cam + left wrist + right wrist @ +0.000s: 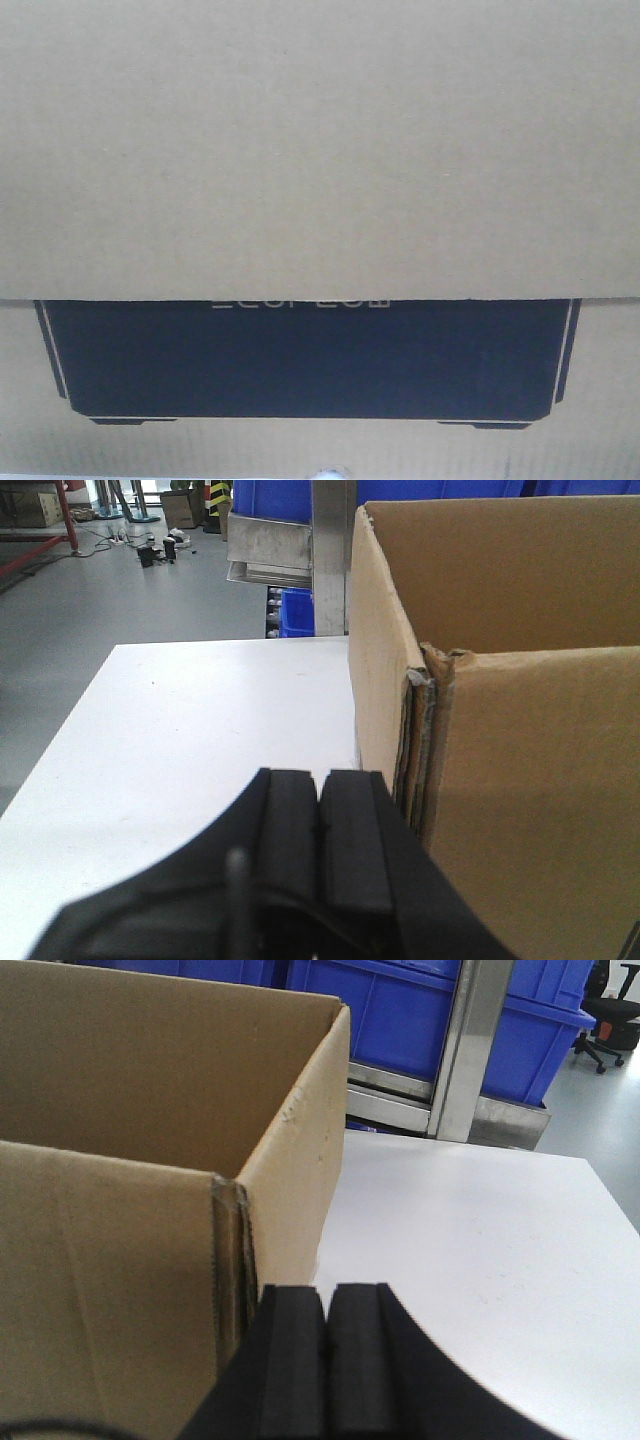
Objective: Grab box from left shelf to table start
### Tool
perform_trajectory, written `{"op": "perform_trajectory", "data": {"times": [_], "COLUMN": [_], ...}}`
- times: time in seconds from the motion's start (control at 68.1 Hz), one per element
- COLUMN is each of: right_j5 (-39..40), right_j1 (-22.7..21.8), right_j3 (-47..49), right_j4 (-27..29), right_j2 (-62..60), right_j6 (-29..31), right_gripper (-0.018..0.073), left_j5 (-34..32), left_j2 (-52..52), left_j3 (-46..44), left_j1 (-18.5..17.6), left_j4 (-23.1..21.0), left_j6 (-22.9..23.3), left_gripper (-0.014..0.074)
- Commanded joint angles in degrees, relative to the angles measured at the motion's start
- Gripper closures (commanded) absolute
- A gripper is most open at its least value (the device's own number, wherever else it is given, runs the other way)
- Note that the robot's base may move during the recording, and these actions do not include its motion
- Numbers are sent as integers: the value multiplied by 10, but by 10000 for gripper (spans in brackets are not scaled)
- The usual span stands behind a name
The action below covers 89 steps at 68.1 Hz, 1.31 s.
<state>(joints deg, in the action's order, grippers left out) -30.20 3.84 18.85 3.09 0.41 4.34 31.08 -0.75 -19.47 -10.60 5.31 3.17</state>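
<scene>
Box (pixel 520 780) already sits on desk (pixel 200 740); both claws, left (pixel 320 810) & right (pixel 325 1330), pressed together beside it, task approx. done.

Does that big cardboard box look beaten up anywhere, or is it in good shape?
A bit worn. In both wrist views the box has frayed, crushed top corners, with the corrugated layers splitting apart. Its top is open. Otherwise it sits flat on the white table, with nothing spilled.

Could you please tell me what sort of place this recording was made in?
Probably a warehouse or factory floor: blue plastic bins sit on a metal rack, a cardboard box stands on a white table, and the floor is bare grey.
</scene>
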Motion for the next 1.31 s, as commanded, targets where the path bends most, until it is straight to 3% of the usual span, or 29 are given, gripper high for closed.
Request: {"op": "perform_trajectory", "data": {"times": [0.0,0.088,0.161,0.411,0.455,1.291], "right_j5": [54,52,52,51,51,53], "right_j1": [-2,-2,-2,-2,-2,-2], "right_j3": [15,15,15,15,15,15], "right_j4": [-6,-6,-6,-6,-6,-6], "right_j2": [8,8,8,8,8,8], "right_j6": [-1,-1,-1,-1,-1,0], "right_gripper": [503,503,503,503,503,503], "left_j5": [-53,-74,-130,-315,-284,-299], "left_j2": [-9,-9,-9,-9,-9,-9], "left_j3": [-8,13,55,213,208,211], "left_j1": [15,47,65,67,67,67], "left_j4": [-32,-57,-62,-61,-61,-61], "left_j6": [2,2,2,2,2,2], "left_gripper": [696,696,696,696,696,696]}}
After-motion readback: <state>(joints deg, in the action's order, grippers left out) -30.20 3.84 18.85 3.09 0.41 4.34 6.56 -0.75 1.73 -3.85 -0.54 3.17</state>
